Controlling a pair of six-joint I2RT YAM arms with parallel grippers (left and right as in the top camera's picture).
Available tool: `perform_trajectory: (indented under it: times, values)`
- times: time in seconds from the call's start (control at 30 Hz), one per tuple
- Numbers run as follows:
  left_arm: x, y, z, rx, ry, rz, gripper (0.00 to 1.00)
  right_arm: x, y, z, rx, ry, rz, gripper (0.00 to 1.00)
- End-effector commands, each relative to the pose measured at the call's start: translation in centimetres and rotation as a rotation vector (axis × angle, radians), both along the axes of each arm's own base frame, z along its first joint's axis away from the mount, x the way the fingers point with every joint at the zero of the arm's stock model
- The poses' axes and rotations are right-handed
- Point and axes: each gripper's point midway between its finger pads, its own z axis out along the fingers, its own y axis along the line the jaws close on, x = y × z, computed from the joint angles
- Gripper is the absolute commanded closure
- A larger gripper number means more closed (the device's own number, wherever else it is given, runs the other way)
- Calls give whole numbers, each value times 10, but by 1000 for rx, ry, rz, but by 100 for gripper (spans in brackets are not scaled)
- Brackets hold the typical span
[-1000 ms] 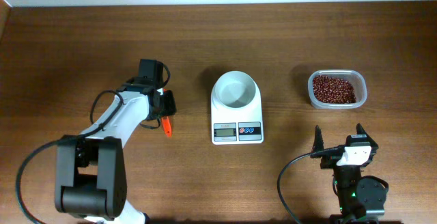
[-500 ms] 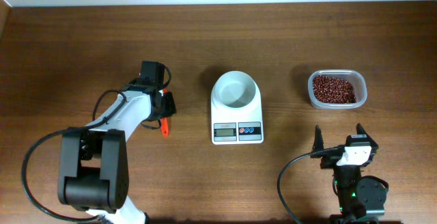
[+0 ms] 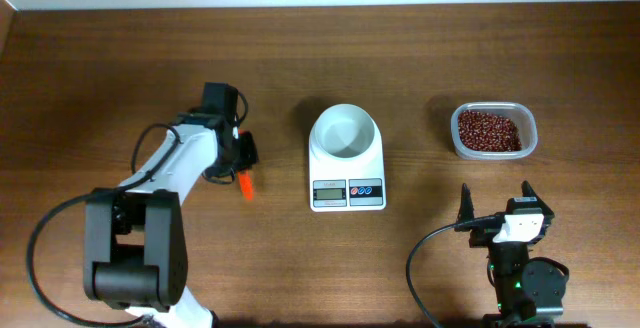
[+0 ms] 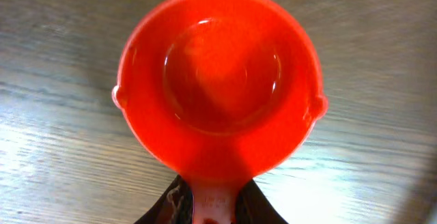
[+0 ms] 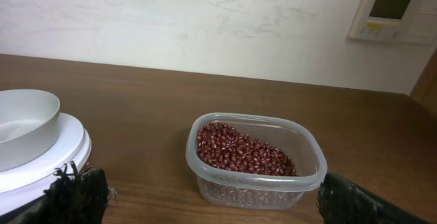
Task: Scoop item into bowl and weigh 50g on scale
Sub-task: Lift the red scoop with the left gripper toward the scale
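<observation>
An orange-red scoop (image 4: 218, 80) fills the left wrist view, its round cup empty over the wood. Its handle runs back between the dark fingers (image 4: 171, 207) of my left gripper (image 4: 218, 207), which press on both sides of it. From above, the scoop (image 3: 245, 185) pokes out below the left gripper (image 3: 243, 158), left of the scale. The white bowl (image 3: 345, 131) sits empty on the white scale (image 3: 347, 190). The beans (image 3: 489, 130) lie in a clear container (image 3: 530, 143) at the right. My right gripper (image 3: 496, 200) stands open, short of the beans (image 5: 239, 149).
The right wrist view shows the clear container (image 5: 256, 183) straight ahead, and the bowl (image 5: 24, 125) on the scale (image 5: 48, 162) at the left edge. A white wall with a small wall panel (image 5: 388, 9) lies behind the table.
My left gripper has closed in on the scoop's handle, and the left arm has shifted slightly, nudging the scoop's tip a little to the right. The right arm has not moved.
</observation>
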Motion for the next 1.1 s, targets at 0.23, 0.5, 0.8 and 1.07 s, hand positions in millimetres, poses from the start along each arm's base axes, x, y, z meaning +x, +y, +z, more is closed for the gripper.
perform_trajectory:
  times: [0.23, 0.5, 0.8, 1.07]
  values:
    - [21, -57, 79, -779, -5, 74, 85, 0, 8, -1, 23, -1, 46, 1]
    - [19, -58, 82, -812, 12, 89, 88, 0, 7, 11, 21, -49, 45, 1]
    - [18, -58, 81, -812, 17, 91, 100, -3, 29, 2, 32, -10, 173, 1]
    - [14, -75, 102, -965, 30, 57, 100, -6, 29, 18, 256, 1, 158, 1]
